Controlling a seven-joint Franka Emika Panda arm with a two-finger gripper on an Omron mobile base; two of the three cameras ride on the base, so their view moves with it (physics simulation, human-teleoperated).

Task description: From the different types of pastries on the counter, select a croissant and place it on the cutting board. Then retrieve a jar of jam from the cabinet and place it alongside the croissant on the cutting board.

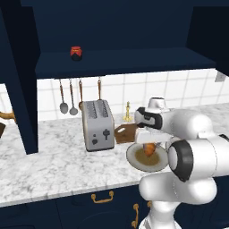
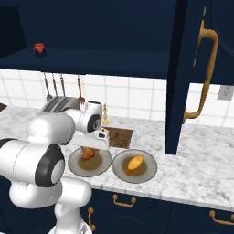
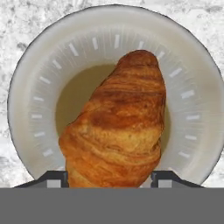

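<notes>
Croissant (image 3: 118, 127) is pinched between the gripper (image 3: 109, 178) fingers, just above a round plate (image 3: 39, 87) at the near counter (image 1: 53, 156) edge. The first step, the pickup, is judged underway. Next, a lift and carry are called for, back to the cutting board (image 2: 119, 136) behind the plate. Farthest off, the jam jar (image 1: 76, 53) is seen on the cabinet (image 1: 125, 60) shelf.

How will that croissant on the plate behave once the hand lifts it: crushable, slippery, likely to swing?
The croissant looks flaky and layered, so probably light and crushable under a firm squeeze. Its ridged crust should give the fingertips some bite, so it seems unlikely to slip. Held near one end over the plate, its long body may droop or pivot.
</notes>
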